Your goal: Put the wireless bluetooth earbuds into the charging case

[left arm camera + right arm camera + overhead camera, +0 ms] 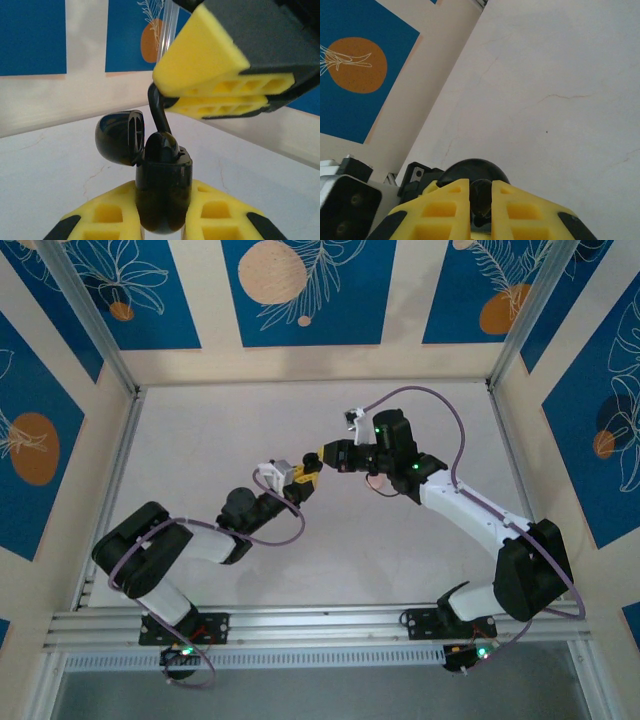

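One earbud (161, 145), bud pinched by the right fingers (210, 55), stem pointing down into the open charging case (162, 175), case clamped between the left fingers (107, 212).

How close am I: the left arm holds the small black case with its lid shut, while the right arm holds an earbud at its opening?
Wrong on the lid: it is open, not shut. The left wrist view shows it swung aside from the case, held in the left arm's jaws, while the right arm's jaws hold an earbud at its opening.
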Robot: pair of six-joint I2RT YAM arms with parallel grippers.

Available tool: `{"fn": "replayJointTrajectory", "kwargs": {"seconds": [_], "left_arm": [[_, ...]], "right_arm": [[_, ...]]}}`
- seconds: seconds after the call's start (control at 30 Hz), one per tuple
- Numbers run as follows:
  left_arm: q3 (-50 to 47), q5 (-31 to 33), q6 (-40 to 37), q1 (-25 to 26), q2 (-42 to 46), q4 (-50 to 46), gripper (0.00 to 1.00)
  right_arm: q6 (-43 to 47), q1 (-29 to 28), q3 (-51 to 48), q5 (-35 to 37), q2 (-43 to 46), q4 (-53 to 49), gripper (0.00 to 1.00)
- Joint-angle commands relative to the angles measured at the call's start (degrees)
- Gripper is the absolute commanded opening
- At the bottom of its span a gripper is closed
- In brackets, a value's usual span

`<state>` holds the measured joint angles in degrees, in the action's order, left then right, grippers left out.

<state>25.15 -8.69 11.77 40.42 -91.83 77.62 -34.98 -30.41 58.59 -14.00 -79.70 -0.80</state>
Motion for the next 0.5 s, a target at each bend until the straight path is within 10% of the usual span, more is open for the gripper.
{"fn": "replayJointTrajectory", "kwargs": {"seconds": [0.0,0.47], "left_arm": [[1.51,0.78,0.99,0.69,1.62,2.97,0.11],[1.77,0.67,0.80,0.66,2.36,2.92,0.12]], "right_arm": [[0.00,-0.50,-0.84,-1.84,1.21,0.69,0.13],[0.87,-0.90,-1.80,-6.12,1.64,1.44,0.14]]}}
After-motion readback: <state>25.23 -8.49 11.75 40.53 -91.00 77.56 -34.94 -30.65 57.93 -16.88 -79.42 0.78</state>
